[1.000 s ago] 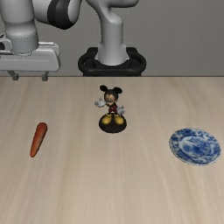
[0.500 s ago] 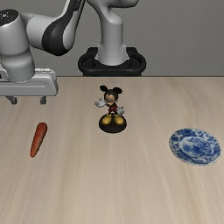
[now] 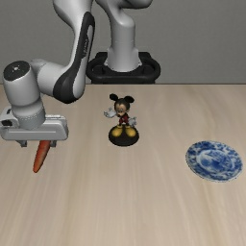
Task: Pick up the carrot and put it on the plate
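An orange carrot [image 3: 40,158] lies on the wooden table at the exterior view's left, its upper part hidden behind my gripper. My gripper [image 3: 36,144] hangs directly over the carrot's top end, fingers [image 3: 51,145] pointing down and spread apart on either side of it. Whether they touch the carrot I cannot tell. A blue and white patterned plate [image 3: 213,159] rests flat at the exterior view's right, far from the carrot.
A Mickey Mouse figurine [image 3: 122,120] stands upright on a dark base in the middle of the table, between carrot and plate. The robot base [image 3: 125,67] is at the far edge. Bare wood stretches along the front of the table.
The gripper has come down and shifted slightly right, from well above the table to right over the carrot's upper end. Carrot, figurine and plate have not moved.
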Controlling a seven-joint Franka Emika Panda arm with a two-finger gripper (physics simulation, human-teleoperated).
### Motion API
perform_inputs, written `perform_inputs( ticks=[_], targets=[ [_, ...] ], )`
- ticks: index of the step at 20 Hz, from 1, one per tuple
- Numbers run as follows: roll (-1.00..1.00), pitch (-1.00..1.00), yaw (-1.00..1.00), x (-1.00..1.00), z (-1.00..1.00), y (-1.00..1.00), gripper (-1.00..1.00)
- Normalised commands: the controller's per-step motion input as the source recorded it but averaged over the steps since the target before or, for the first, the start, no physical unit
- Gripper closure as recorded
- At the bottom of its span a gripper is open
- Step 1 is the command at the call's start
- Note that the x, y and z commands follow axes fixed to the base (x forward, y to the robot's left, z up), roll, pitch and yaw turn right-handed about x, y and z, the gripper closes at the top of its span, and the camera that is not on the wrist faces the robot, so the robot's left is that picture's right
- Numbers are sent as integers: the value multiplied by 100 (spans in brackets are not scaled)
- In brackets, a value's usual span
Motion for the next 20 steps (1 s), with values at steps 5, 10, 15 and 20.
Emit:
perform_inputs(
  ticks=[5,10,15,20],
  targets=[
    [0,0,0,0,-60,0,100],
    [0,0,0,0,0,0,100],
    [0,0,0,0,0,0,100],
    [0,0,0,0,100,0,100]
  ],
)
